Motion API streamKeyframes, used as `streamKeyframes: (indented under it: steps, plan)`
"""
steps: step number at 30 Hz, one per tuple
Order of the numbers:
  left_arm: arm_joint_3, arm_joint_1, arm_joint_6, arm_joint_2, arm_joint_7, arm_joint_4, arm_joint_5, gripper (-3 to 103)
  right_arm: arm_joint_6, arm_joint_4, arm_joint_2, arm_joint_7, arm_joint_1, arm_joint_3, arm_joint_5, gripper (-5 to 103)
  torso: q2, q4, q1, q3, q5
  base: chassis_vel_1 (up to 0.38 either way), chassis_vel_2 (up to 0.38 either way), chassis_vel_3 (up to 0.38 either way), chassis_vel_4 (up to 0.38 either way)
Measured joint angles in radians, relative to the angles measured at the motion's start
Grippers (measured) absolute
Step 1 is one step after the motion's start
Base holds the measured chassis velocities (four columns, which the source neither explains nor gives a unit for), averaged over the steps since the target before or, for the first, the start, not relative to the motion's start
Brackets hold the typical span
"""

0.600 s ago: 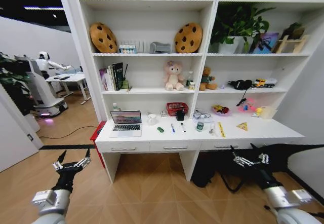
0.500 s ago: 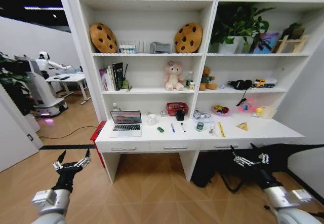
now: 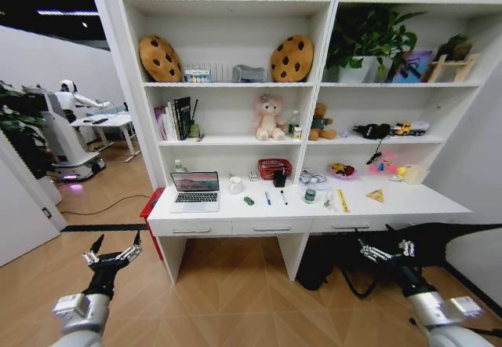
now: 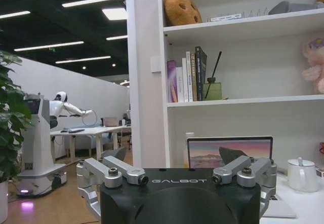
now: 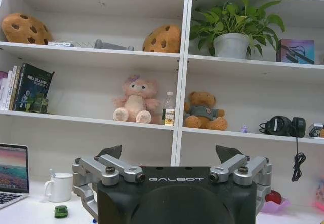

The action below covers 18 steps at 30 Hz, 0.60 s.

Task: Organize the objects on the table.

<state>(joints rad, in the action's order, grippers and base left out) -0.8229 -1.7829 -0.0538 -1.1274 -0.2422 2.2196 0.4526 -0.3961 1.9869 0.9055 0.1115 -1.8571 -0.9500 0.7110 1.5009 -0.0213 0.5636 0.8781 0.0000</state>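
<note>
The robot stands well back from the table point(image 3: 408, 202), both arms held level above the height of the table top; the left gripper point(image 3: 112, 257) points forward off the table's left end with fingers spread and empty, and the right gripper point(image 3: 384, 250) points forward toward its right part, fingers likewise spread and holding nothing.

The clutter lies in a loose row on the white top; the laptop point(image 3: 195, 190) sits open at the left, then the toy car point(image 3: 249, 201), 2 pens point(image 3: 267, 198) lying side by side, the can point(image 3: 310, 195) and the ruler point(image 3: 343, 200) further right.

Handling, as a judgement: the laptop looks the heaviest and most fragile piece; its screen hinge should not take load, so the base edges are the place to hold, probably after the lid is closed. The pens and ruler are light, stiff and lie flat on a smooth top, so they may slide away from a pinch; across the middle of the shaft seems best. The car is tiny and could roll; the can is rigid and upright, easy to take around its sides.
</note>
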Motion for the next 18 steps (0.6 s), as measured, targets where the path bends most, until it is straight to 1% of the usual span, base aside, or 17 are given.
streamKeyframes:
  steps: [13,18]
  plan:
    - [0.001,-0.005,-0.004,-0.006,0.001,-0.001,0.003,100,0.003,-0.002,0.006,-0.001,-0.001,0.004,0.01,100,0.0,0.0,0.0,0.0,0.0,0.0,0.0,0.0,0.0]
    - [0.009,-0.013,-0.007,-0.013,0.004,0.002,0.001,100,-0.007,-0.005,0.011,0.003,-0.007,0.003,0.023,100,0.0,0.0,0.0,0.0,0.0001,0.0,0.0,0.0,0.0]
